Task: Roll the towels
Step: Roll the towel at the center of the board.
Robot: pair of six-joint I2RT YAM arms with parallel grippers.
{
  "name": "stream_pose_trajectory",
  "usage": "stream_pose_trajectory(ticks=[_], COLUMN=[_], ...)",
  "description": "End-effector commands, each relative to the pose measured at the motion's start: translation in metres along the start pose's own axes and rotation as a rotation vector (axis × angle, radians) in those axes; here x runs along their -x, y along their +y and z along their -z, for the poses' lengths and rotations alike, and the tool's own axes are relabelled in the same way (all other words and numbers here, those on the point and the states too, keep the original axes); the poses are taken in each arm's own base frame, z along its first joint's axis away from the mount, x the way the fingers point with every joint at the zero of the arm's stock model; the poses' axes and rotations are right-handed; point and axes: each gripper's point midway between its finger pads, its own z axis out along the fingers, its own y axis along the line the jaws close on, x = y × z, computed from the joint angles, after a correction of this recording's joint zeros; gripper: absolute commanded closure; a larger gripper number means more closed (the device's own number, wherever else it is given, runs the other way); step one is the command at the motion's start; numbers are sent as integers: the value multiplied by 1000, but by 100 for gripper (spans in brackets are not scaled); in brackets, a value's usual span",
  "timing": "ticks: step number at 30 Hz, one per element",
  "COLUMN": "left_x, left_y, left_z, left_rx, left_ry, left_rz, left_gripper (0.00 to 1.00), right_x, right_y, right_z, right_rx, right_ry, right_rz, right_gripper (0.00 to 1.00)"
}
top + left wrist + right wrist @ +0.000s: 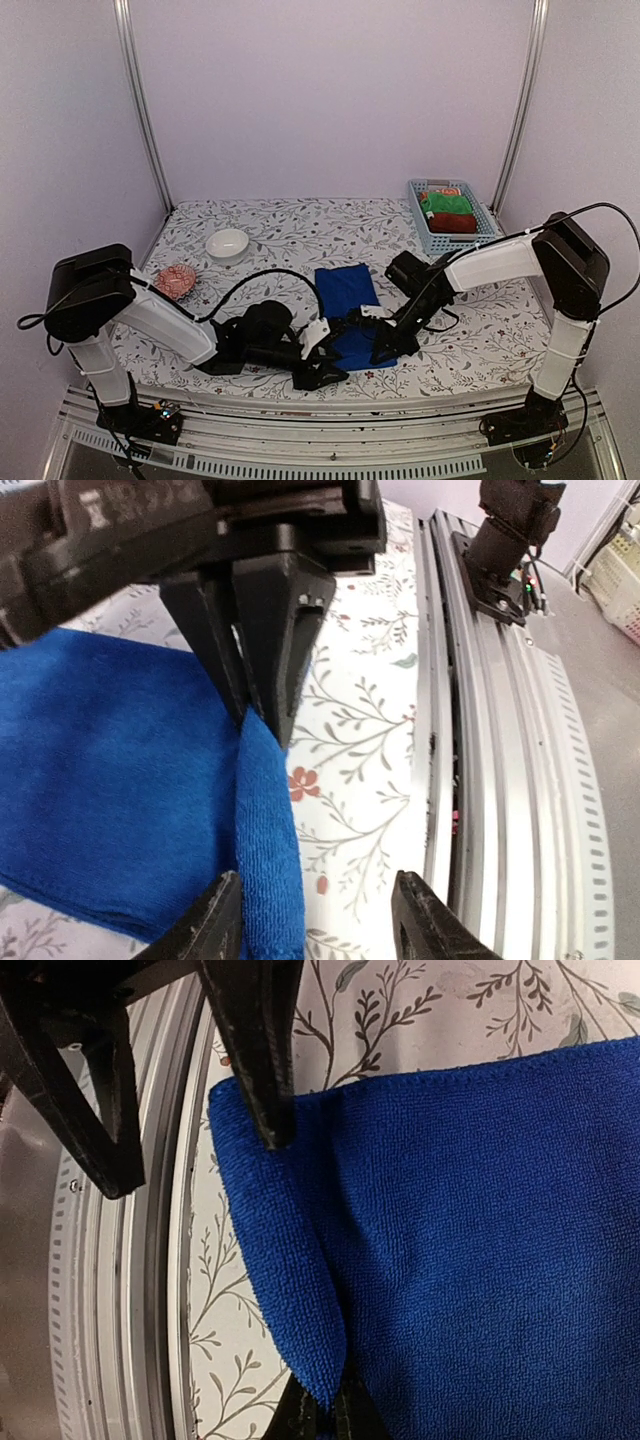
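Note:
A royal blue towel (346, 295) lies flat on the flowered table, one short end toward the near edge. That end is lifted into a small fold (290, 1290). My right gripper (322, 1415) is shut on this fold at its right part (383, 348). My left gripper (318, 925) stands open at the same end (325, 372), the folded hem (268, 850) against its left finger and bare table under the rest of the gap. A dark brick-red towel (455, 222) lies bundled in the basket at the back right.
The light blue basket (483, 215) also holds a green cloth (446, 204) and an orange one (436, 192). A white bowl (227, 243) and a pinkish-red patterned lump (176, 281) sit at the left. The metal rail (500, 780) runs close in front of the towel's near end.

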Motion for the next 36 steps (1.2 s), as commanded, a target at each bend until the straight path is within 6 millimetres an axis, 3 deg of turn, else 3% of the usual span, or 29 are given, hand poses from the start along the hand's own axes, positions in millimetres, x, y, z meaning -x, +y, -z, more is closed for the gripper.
stream_pose_trajectory(ticks=[1, 9, 16, 20, 25, 28, 36], left_x=[12, 5, -2, -6, -9, -13, -11], left_y=[22, 18, 21, 20, 15, 20, 30], left_z=[-8, -21, -27, -19, -20, -25, -22], left_rx=[119, 77, 45, 9, -26, -12, -30], left_ry=[-55, -10, 38, 45, 57, 82, 84], left_rz=[-104, -142, -96, -59, -61, -48, 60], left_gripper=[47, 49, 67, 57, 56, 61, 87], right_x=[3, 3, 1, 1, 2, 4, -3], right_y=[9, 8, 7, 8, 7, 6, 8], right_z=[2, 0, -4, -3, -3, -3, -3], right_rx=[120, 145, 161, 175, 190, 197, 222], right_ry=[-37, -38, -29, -33, -41, -48, -37], right_rz=[-69, -84, -88, -91, -106, -111, -135], right_gripper=[96, 96, 95, 95, 95, 95, 94])
